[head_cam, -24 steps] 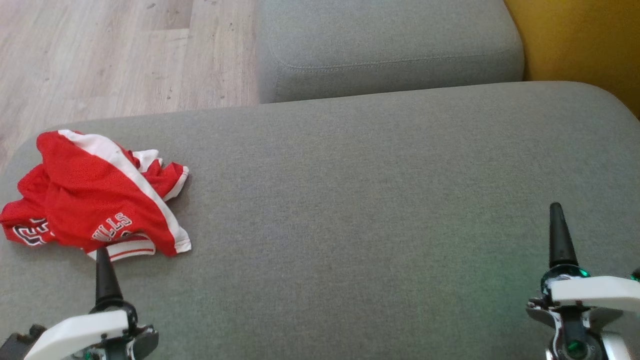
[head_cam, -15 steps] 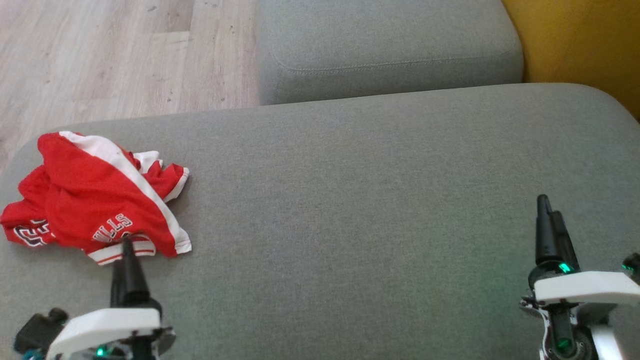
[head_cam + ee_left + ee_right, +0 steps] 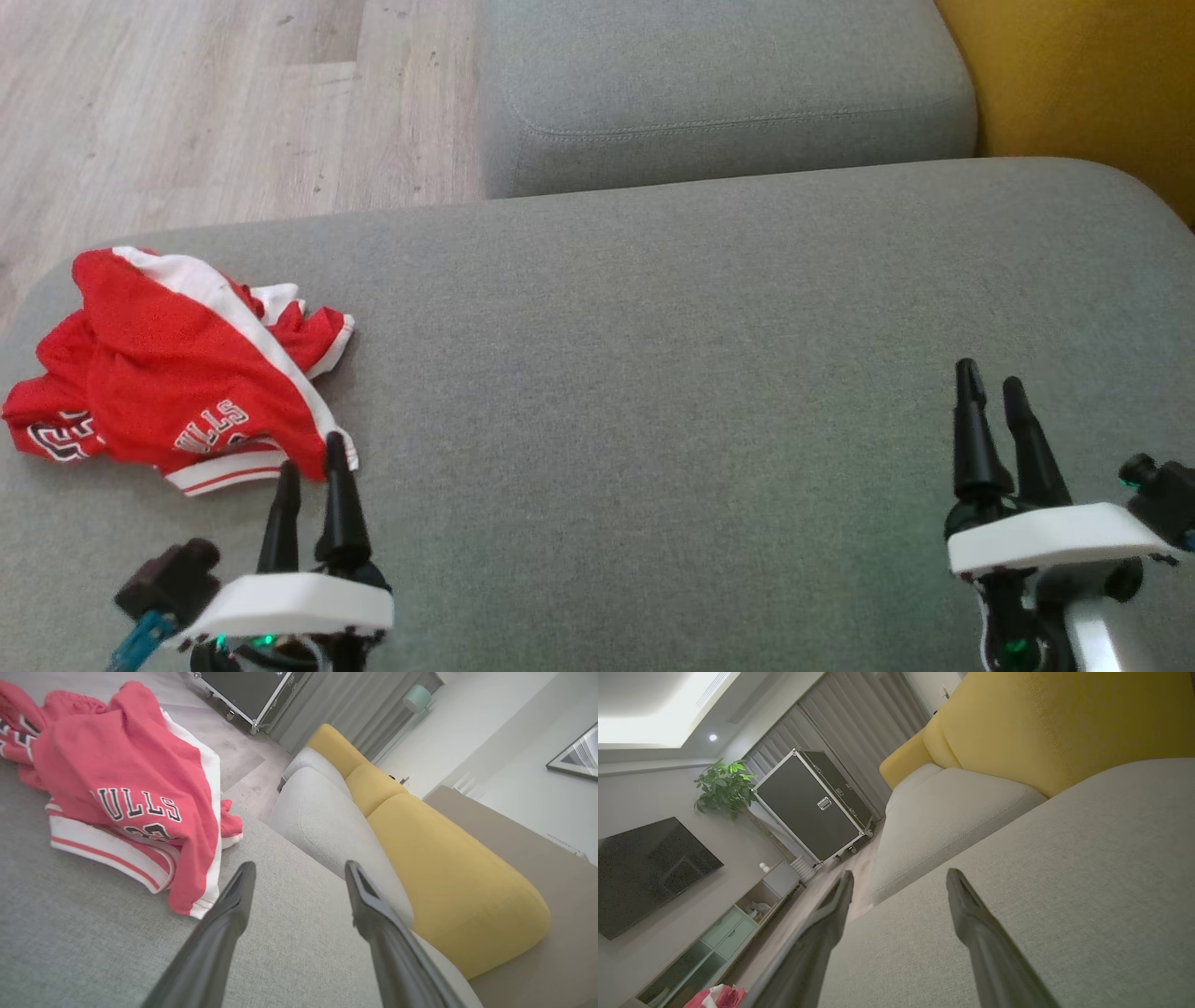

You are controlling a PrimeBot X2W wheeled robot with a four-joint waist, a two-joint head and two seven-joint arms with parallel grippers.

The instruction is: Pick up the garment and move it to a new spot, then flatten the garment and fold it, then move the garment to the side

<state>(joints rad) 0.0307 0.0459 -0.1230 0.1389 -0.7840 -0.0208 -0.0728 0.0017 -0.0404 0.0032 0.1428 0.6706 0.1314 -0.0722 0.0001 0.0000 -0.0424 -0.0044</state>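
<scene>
A crumpled red garment (image 3: 177, 373) with white stripes and dark lettering lies at the left end of the grey cushion (image 3: 653, 373). In the left wrist view the garment (image 3: 121, 784) fills the upper left, its hem just left of my fingers. My left gripper (image 3: 313, 453) stands open at the garment's near right corner, fingertips just in front of the hem, nothing between them. My right gripper (image 3: 990, 383) is open over bare cushion at the lower right, far from the garment. A scrap of the garment (image 3: 717, 996) peeks in at the bottom of the right wrist view.
A second grey cushion (image 3: 719, 84) lies beyond the first, with a yellow backrest (image 3: 1074, 75) at the right. Wooden floor (image 3: 187, 103) borders the far left. A black flight case (image 3: 812, 805), a plant and a TV stand across the room.
My left gripper has moved right and forward to the garment's near right corner, turning so both fingers show. My right gripper has shifted left and turned likewise. The garment has not moved.
</scene>
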